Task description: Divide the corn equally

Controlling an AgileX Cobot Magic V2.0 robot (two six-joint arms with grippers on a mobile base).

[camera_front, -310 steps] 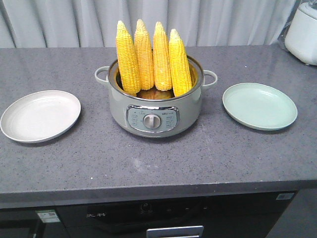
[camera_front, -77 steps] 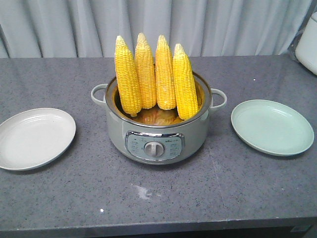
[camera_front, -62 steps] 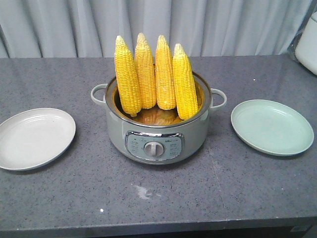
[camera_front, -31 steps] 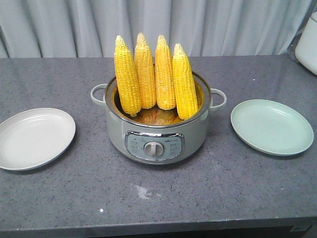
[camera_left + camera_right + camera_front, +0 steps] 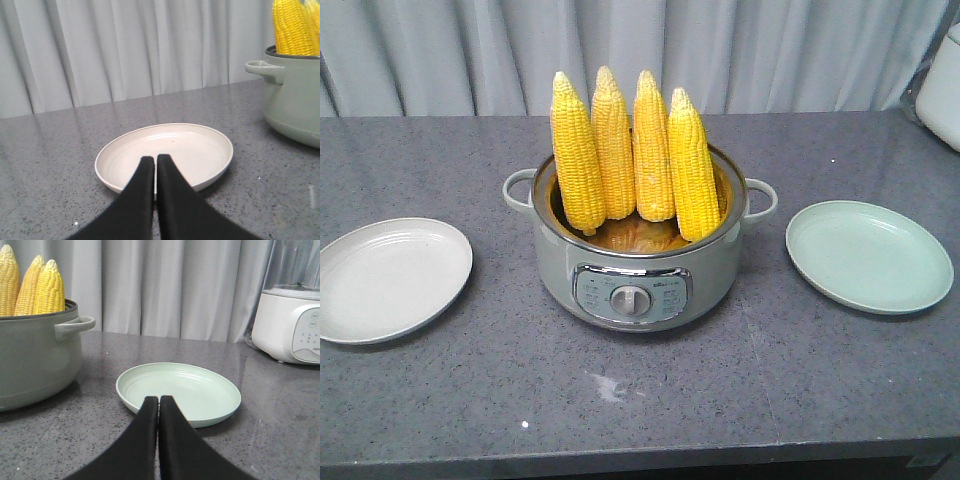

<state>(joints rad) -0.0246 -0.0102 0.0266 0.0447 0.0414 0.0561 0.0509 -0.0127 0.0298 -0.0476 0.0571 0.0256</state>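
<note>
While four bright yellow husked corn cobs (image 5: pixel 630 150) are standing upright, tips up, in a pale grey-green electric cooking pot (image 5: pixel 635 275) at the middle of the grey speckled worktop (image 5: pixel 640 400), both robot arms are hanging back from them. The left gripper (image 5: pixel 155 160) is showing its black fingers pressed together with nothing between them, pointing at an off-white round plate (image 5: pixel 390 278) near the worktop's left edge. The right gripper (image 5: pixel 158 400), likewise closed and empty, is facing a pale green round plate (image 5: pixel 868 255) near the right edge. Both plates are lying bare (no cob is out of the pot yet). A white kitchen appliance (image 5: pixel 295 325) is sitting at the far right corner.

Each cob is looking stiff and fairly heavy, round in section and possibly damp from the pot, so a loose pinch is likely to be letting it roll or slip. The soundest hold is appearing to be across the thick stretch above the pot's rim, not the narrow pale tip, with the jaws spread wide first. The two outer cobs are offering each arm the clearest approach.
</note>
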